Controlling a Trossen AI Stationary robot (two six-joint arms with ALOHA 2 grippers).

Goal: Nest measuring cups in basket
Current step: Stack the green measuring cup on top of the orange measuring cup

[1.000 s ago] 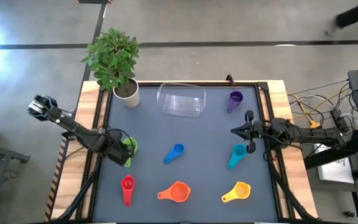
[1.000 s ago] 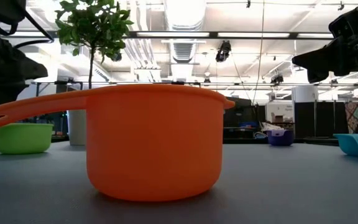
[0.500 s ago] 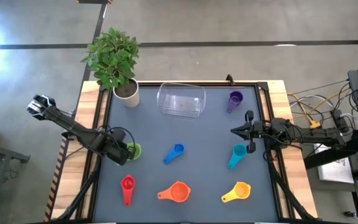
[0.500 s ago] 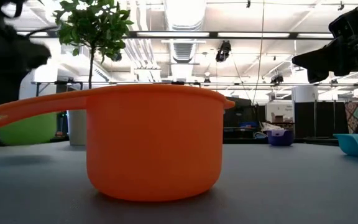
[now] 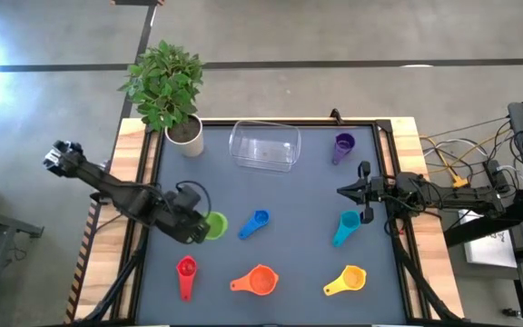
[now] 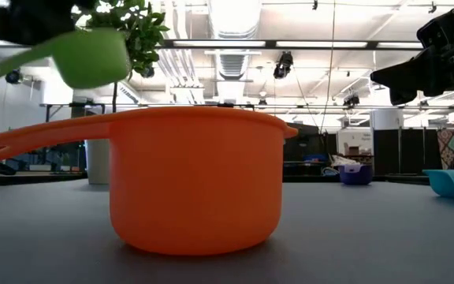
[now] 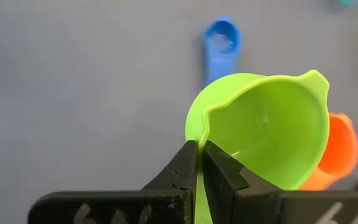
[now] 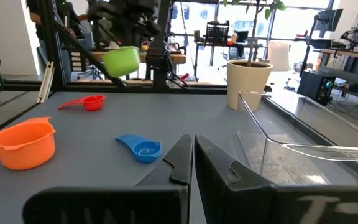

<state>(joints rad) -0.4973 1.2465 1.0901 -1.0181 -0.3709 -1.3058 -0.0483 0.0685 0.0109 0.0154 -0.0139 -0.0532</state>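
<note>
My left gripper [image 5: 198,225] is shut on the green cup [image 5: 214,225], which it holds in the air over the left half of the mat. The low view shows that cup [image 6: 93,57] high above the table. My right gripper [image 5: 345,191] hovers shut near the right edge, above the teal cup [image 5: 346,227]. The clear basket [image 5: 264,145] stands at the far middle, with the purple cup [image 5: 343,145] to its right. The blue cup [image 5: 255,222] lies mid-table. Red [image 5: 186,271], orange [image 5: 257,281] and yellow [image 5: 348,280] cups sit along the near edge. My left gripper pinches the green cup's handle [image 7: 199,134] between its two fingers, close to where it joins the bowl. The fingers come from the table's left, slanting down. The cup is lifted clear, its bowl [image 7: 266,130] beyond the fingertips, mouth upward and slightly tilted.
A white pot with a leafy plant [image 5: 184,136] stands at the far left corner beside the basket. The dark mat has a raised black frame [image 5: 398,227] and wooden borders. Bare mat lies between the basket and the blue cup.
My left gripper has risen with the green cup and moved toward the table's right, nearer the blue cup. The cup rested on the mat a second ago and now hangs well clear of it.
</note>
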